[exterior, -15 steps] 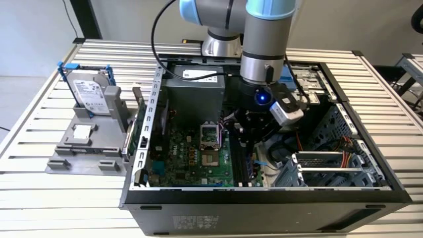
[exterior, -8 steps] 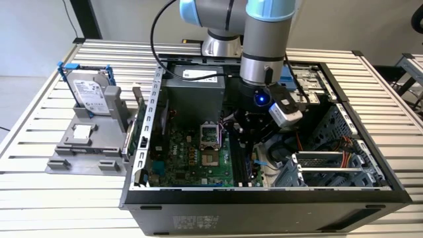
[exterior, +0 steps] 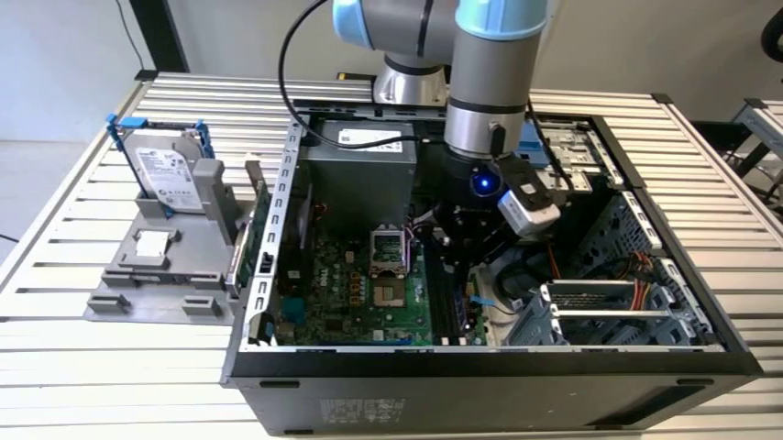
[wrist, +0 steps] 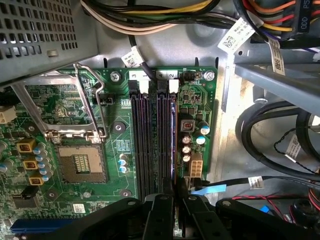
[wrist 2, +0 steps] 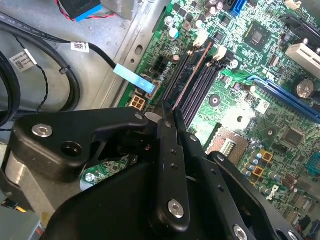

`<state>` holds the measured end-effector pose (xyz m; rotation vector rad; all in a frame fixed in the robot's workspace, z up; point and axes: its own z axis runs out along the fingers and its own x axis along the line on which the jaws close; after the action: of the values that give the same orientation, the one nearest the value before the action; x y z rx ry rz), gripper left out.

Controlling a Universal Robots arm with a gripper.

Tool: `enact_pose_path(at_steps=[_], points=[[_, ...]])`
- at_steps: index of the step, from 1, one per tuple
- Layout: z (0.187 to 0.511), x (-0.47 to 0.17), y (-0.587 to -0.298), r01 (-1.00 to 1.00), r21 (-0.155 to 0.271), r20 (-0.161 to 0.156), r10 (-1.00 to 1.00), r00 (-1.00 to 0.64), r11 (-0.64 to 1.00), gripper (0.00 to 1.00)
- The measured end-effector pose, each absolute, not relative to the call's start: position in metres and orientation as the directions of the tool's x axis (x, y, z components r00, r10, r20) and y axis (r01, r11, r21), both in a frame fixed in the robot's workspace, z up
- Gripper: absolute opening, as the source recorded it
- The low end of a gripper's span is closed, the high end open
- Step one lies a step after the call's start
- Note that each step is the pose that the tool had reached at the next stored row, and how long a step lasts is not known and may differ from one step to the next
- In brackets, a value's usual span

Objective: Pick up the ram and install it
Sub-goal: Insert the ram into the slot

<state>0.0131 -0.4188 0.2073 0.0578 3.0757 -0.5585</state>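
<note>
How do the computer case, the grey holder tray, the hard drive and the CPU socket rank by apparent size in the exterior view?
Largest to smallest:
1. computer case
2. grey holder tray
3. hard drive
4. CPU socket

Count, this moment.

- Open computer case (exterior: 490, 367): 1.
- Motherboard (exterior: 355, 302): 1.
- Empty CPU socket (wrist: 82, 164): 1, with 1 raised retention frame (wrist: 60, 102).
- Black memory slots (wrist: 150, 145): 4 in the first wrist view, side by side.
- Ram (wrist 2: 192, 75): 1 stick, edge-on over the slots.
- Gripper (wrist 2: 172, 112): 1, fingers closed on the ram.
- Hard drive (exterior: 165, 170) with blue frame: 1, upright in 1 grey holder (exterior: 159, 275).
- Power supply box (exterior: 361, 179): 1.
- Yellow square components (wrist: 27, 162) beside the socket: 3.
</note>
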Motion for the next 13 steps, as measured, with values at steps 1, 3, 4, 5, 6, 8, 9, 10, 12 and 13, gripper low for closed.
enact_pose_path(at_steps=[1,3,4,5,6,8,9,10,12,13], points=[[0.2076,0.0131,-0.4189,0.039,-0.351,-0.021,0.034,-0.999,0.935,0.0],[0.209,0.0132,-0.4189,0.039,-0.351,-0.021,0.034,-0.999,0.935,0.0],[0.2098,0.0132,-0.4189,0.039,-0.351,-0.021,0.034,-0.999,0.935,0.0],[0.2109,0.0133,-0.4189,0.039,-0.351,-0.021,0.034,-0.999,0.935,0.0],[0.2117,0.0133,-0.4189,0.039,-0.351,-0.021,0.034,-0.999,0.936,0.0],[0.2118,0.0133,-0.4189,0.039,-0.345,-0.021,0.034,-0.999,0.938,0.0],[0.2118,0.0133,-0.4189,0.039,-0.341,-0.021,0.034,-0.999,0.939,0.0],[0.212,0.0133,-0.419,0.039,-0.338,-0.021,0.034,-0.999,0.94,0.0],[0.212,0.0134,-0.4191,0.039,-0.335,-0.021,0.034,-0.999,0.942,0.0],[0.2118,0.0134,-0.419,0.039,-0.334,-0.021,0.034,-0.999,0.942,0.0]])
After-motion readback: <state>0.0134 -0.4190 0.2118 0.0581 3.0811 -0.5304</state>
